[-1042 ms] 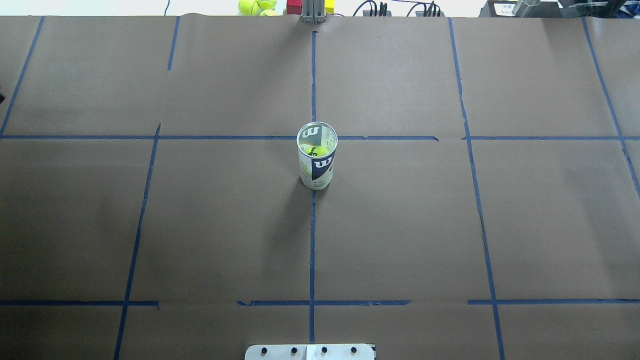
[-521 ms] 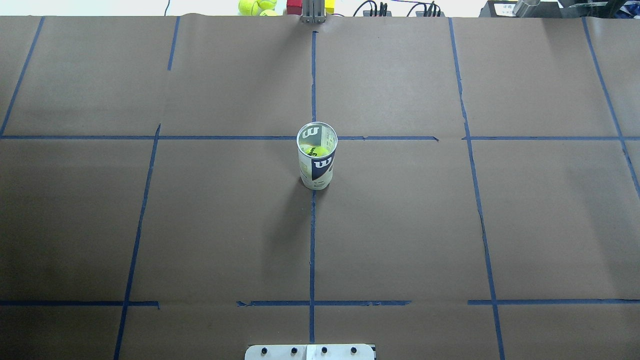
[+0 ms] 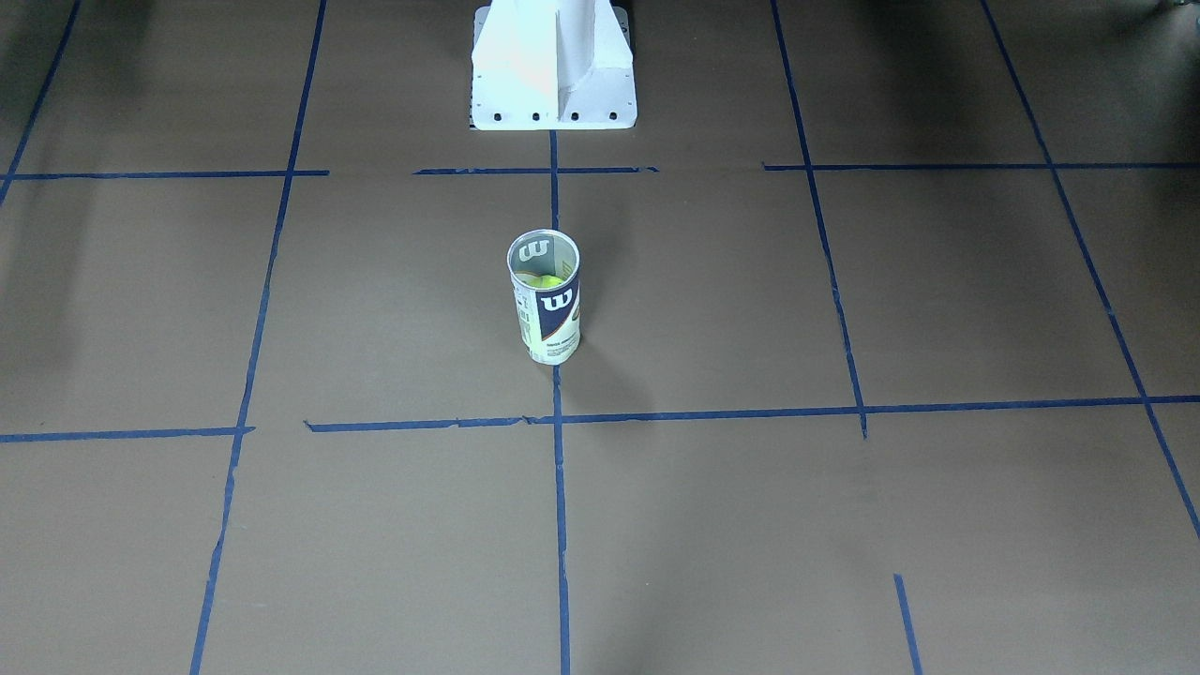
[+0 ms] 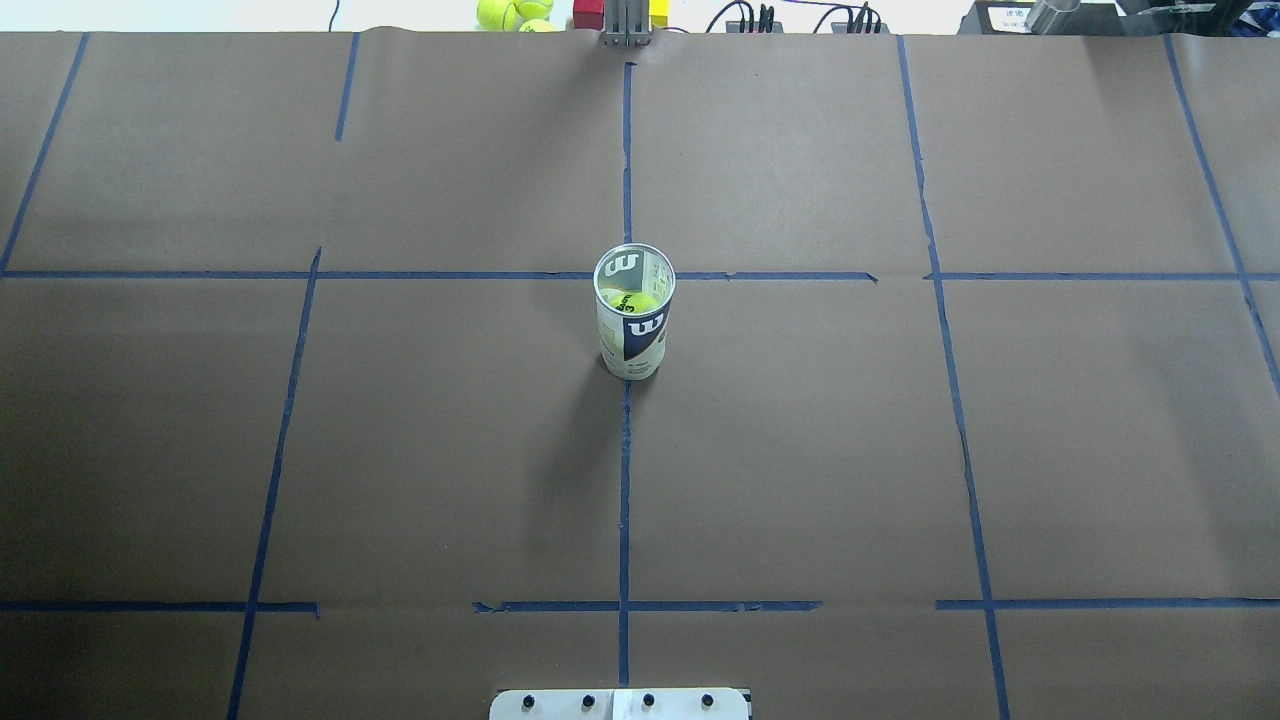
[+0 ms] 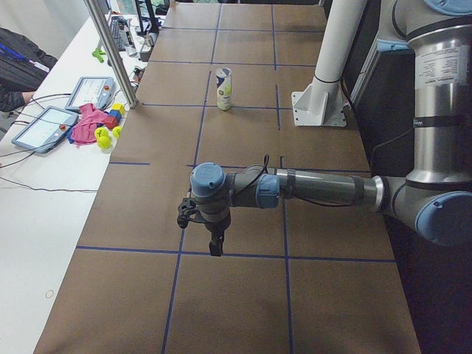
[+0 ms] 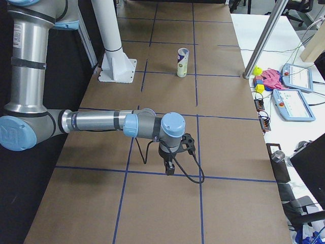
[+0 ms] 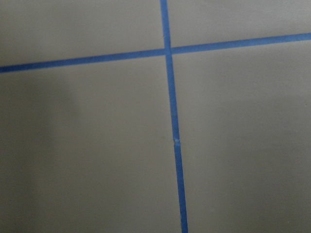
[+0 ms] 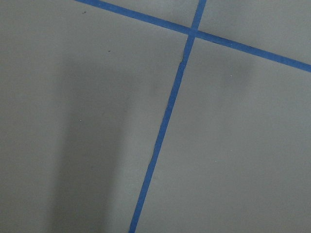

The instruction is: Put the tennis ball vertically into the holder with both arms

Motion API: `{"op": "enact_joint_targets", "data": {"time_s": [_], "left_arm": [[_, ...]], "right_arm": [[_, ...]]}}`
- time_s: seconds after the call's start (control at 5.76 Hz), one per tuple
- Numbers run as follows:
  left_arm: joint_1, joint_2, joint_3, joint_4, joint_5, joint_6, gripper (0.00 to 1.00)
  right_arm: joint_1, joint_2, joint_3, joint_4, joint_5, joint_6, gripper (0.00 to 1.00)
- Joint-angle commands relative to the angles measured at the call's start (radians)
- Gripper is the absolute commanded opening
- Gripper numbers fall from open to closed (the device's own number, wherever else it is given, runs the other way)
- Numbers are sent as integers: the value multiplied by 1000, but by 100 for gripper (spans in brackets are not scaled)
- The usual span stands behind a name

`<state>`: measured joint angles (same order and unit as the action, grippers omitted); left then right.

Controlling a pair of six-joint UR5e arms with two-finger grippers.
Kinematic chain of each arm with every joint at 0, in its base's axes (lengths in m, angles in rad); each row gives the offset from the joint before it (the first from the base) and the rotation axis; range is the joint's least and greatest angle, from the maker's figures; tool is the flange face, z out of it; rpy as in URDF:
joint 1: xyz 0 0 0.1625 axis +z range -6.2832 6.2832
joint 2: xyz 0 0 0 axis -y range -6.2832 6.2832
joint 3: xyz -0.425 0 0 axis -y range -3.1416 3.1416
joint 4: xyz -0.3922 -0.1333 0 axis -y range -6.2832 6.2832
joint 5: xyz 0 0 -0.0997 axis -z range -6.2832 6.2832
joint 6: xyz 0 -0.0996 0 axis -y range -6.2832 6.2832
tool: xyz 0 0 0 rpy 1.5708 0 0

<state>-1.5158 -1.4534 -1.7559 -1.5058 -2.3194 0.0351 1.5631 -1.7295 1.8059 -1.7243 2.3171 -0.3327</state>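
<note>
Left arm (image 5: pixel 317 188): stretched level over the table, wrist turned down. The left gripper (image 5: pixel 215 245) hangs well above the brown paper (image 4: pixel 800 450), close to a crossing of blue tape (image 7: pixel 171 97). It shows only in the side view, so I cannot tell whether its jaws are spread or pressed together. The left wrist camera shows bare paper and tape, with no fingers in view and nothing held.

Wilson tennis-ball can (image 4: pixel 633 325): well apart from both grippers, in the middle of the table between them. It stands upright with its open mouth up, at the centre tape line. Neither arm touches it. A yellow-green tennis ball (image 4: pixel 630 300) is visible inside through the mouth. The white pedestal (image 3: pixel 553 66) stands on the robot's side of the can, near it but apart.

Right arm (image 6: pixel 96 121): mirrors the left, level over the table with the wrist down. The right gripper (image 6: pixel 170 168) hangs well above the paper beside a tape line. It is seen only from the side, so I cannot tell how its jaws stand. The right wrist camera shows only paper, tape and shadow.

Beyond the paper's far edge lie loose tennis balls (image 4: pixel 512 12).
</note>
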Motion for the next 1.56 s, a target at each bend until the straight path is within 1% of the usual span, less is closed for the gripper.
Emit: {"op": "enact_joint_targets", "data": {"time_s": [0.0, 0.17, 0.52, 1.39], "left_arm": [[-3, 10, -4, -14, -12, 0, 100], [-3, 10, -8, -13, 1, 0, 100], [-1, 11, 13, -5, 2, 0, 100], [0, 19, 12, -4, -3, 0, 100]], "right_arm": [[0, 1, 0, 0, 1, 1, 100], [0, 1, 1, 0, 1, 1, 100], [0, 1, 1, 0, 2, 17, 100], [-2, 1, 0, 0, 2, 17, 100]]}}
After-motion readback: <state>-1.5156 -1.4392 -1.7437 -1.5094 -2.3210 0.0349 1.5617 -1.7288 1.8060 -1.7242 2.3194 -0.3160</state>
